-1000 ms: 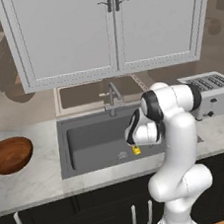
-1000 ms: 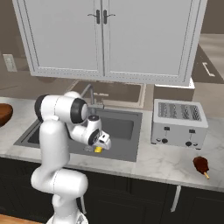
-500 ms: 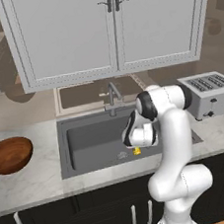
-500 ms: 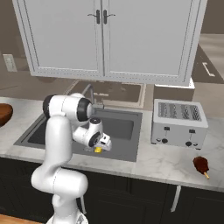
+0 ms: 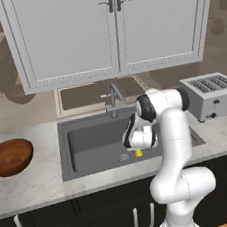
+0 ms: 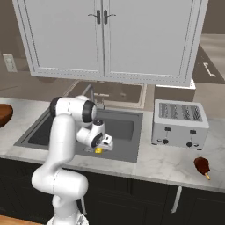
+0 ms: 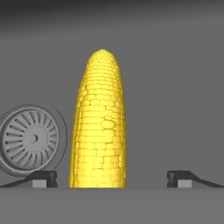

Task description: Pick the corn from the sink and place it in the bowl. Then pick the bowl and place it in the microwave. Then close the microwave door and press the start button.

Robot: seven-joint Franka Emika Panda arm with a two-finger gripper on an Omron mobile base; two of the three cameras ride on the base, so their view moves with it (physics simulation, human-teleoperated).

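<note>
Grey sink (image 5: 89, 143) held the corn (image 7: 99, 127) beside its drain (image 7: 29, 139); the jaws stood apart, straddling the corn without touching.

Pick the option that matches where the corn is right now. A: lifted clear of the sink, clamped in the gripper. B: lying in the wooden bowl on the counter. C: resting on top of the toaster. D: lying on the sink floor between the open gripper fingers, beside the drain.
D: the hand view shows the corn lying on the sink floor beside the drain, with the open gripper straddling it, fingers apart.
</note>
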